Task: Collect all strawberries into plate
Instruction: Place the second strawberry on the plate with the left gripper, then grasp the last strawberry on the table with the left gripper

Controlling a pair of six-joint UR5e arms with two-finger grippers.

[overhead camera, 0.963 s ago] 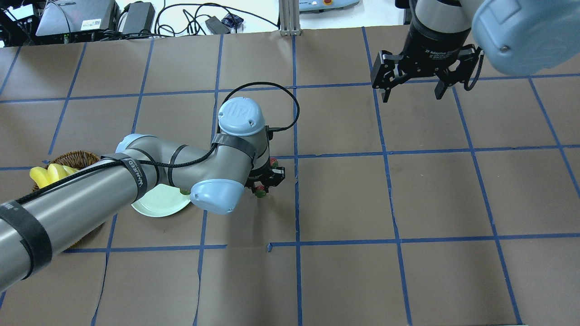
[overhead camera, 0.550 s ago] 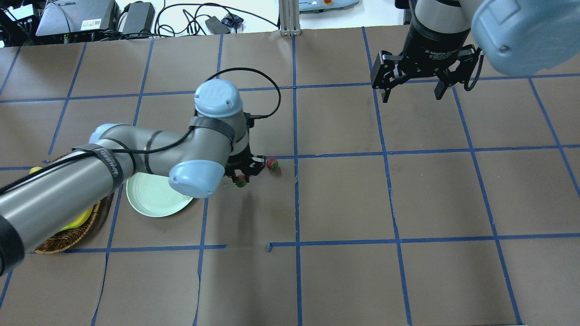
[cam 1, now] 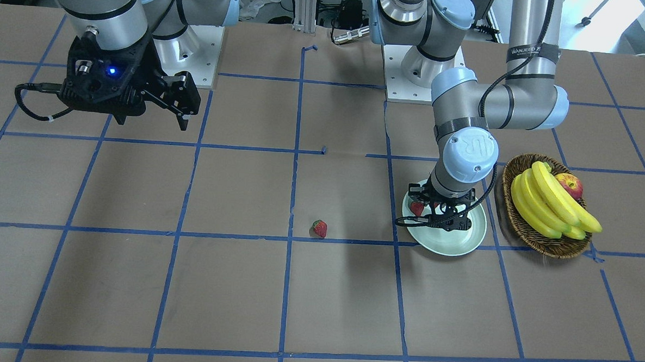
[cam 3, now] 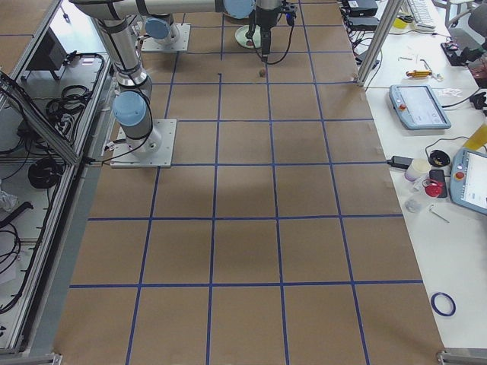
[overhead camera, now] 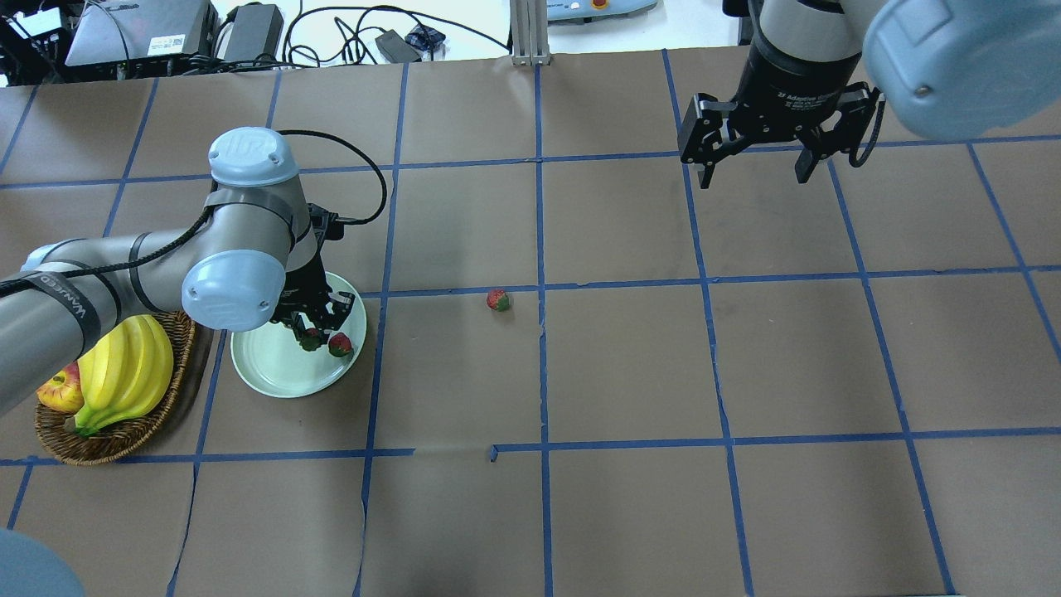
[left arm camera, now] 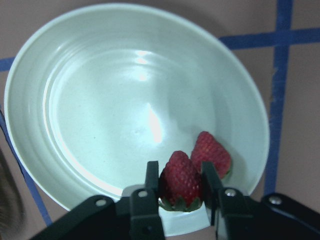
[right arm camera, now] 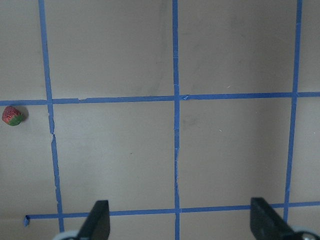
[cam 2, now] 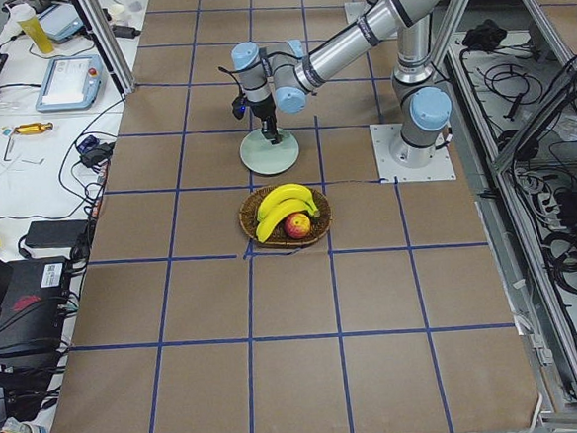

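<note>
My left gripper point(overhead camera: 311, 334) is shut on a small red strawberry point(left arm camera: 180, 181) and holds it just over the near-right part of the pale mint-green plate point(overhead camera: 269, 371). A second strawberry point(overhead camera: 340, 344) lies in the plate point(left arm camera: 110, 100) right beside the held one, and it also shows in the left wrist view point(left arm camera: 214, 151). The third strawberry point(overhead camera: 497, 299) lies on the brown table near the middle, and it also shows in the front view point(cam 1: 319, 228). My right gripper point(overhead camera: 750, 170) hangs open and empty high at the far right.
A brown wicker basket point(overhead camera: 116, 439) with bananas point(overhead camera: 124, 369) and a red-yellow apple point(overhead camera: 56, 390) stands directly left of the plate. The table is brown paper with blue tape lines. Cables and boxes lie beyond the far edge.
My left arm has swung left with the strawberry, from near the table's middle to over the plate. The third strawberry stays where it was. The right arm has not moved.
</note>
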